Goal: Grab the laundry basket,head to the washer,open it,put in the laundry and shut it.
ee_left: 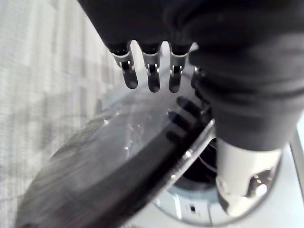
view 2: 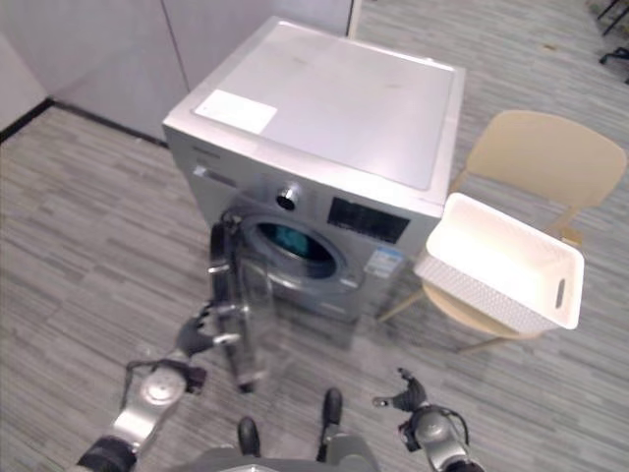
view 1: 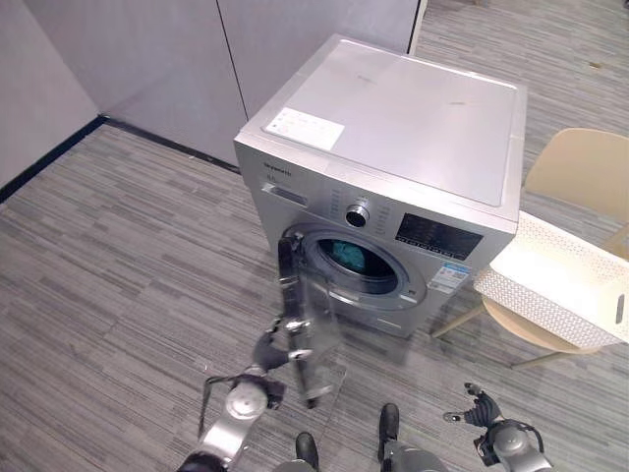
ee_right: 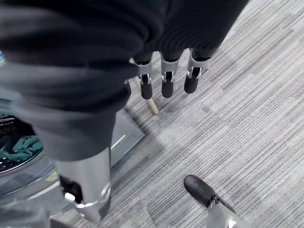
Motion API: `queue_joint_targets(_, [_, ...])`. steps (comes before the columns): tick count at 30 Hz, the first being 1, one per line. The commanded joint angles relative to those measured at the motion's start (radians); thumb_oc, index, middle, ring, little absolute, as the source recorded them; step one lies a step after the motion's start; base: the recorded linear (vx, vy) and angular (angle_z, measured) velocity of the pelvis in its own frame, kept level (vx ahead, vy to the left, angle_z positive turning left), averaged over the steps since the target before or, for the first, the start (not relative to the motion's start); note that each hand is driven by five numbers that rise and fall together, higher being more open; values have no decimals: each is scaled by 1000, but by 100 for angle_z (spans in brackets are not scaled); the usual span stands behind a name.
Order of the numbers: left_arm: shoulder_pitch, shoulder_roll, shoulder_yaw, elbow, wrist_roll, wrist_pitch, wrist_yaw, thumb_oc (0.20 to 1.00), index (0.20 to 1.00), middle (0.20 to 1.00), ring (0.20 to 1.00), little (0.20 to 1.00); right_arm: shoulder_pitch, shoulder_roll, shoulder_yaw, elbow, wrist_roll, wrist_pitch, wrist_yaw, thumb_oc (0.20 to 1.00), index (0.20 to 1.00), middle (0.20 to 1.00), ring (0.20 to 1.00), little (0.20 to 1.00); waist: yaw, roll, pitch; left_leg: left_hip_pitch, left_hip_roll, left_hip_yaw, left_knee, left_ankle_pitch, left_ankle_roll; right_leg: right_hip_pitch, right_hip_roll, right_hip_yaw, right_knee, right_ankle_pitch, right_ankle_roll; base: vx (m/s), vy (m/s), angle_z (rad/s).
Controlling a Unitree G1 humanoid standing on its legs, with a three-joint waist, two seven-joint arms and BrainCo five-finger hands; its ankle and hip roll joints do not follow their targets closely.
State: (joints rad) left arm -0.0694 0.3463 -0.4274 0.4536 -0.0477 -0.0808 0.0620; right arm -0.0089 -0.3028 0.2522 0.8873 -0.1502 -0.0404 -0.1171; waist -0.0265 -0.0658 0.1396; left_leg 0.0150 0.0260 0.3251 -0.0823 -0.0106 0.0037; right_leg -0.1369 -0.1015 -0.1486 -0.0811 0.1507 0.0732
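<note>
Laundry (view 1: pixel 346 254) lies teal inside the washer (view 1: pixel 393 187) drum, and the door (view 1: pixel 300 320) stands swung out. Your left hand (view 1: pixel 280 339) rests straight-fingered against the door's glass. Your right hand (view 1: pixel 482 411) hangs relaxed, holding nothing, above the floor. The white basket (view 1: pixel 560 280) sits on the chair (view 1: pixel 580 177) beside the washer.

Washer (view 1: pixel 393 118): silver-grey casing, white label on top, dark display panel. Door (view 1: pixel 300 324): clear glass, dark rim. Teal laundry (view 1: pixel 346 254) in the drum. Basket (view 2: pixel 506 261): white, perforated walls. Chair (view 2: pixel 545 157): beige. Floor (view 1: pixel 118 256): grey striped carpet. Wall (view 1: pixel 147 49): pale grey.
</note>
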Motion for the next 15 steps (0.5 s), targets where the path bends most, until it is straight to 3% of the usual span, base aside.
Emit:
queue_joint_targets(1, [-233,-67,-4,67,6,-58,41,1000,1000,1000,1000,1000,-7,-35,36,-29,-23,-2,-20,1000,1000,1000,1000,1000,-65,8,4,-54,-11,-46,3,-23,4,48,-16,44,101,-162,92,-38,-22,-23])
queue_joint_targets(5, [-387,-29,-10,222,87,-38,122,1000,1000,1000,1000,1000,1,-67,48,-56,-24,-5,-20,1000,1000,1000,1000,1000,-98,14,2,-68,-4,-13,-5,-15,1,12,-8,79,90,-142,91,-45,-17,-37])
queue_joint_targets(6, [-460,13,-2,326,117,-30,150,1000,1000,1000,1000,1000,5,-85,46,-60,-17,-11,-25,1000,1000,1000,1000,1000,-116,21,7,-81,1,0,-5,-9,-3,-7,-5,92,83,-132,93,-55,-26,-46])
queue_joint_targets(10, [-482,44,14,366,125,-29,156,1000,1000,1000,1000,1000,12,-97,40,-57,-9,-14,-26,1000,1000,1000,1000,1000,-121,28,7,-97,5,6,-5,-1,-7,-20,-2,96,75,-125,92,-38,-36,-44])
queue_joint_targets(14, [-348,49,93,326,83,-44,144,1000,1000,1000,1000,1000,30,-84,12,-1,1,-16,-32,1000,1000,1000,1000,1000,-106,39,2,-105,12,-15,-5,12,-19,-4,2,77,52,-130,82,-1,-84,-17])
queue_joint_targets(15, [-229,37,140,268,42,-53,120,1000,1000,1000,1000,1000,27,-74,-3,22,5,-14,-35,1000,1000,1000,1000,1000,-91,42,0,-99,12,-29,-5,16,-22,14,5,65,47,-136,75,-4,-73,12])
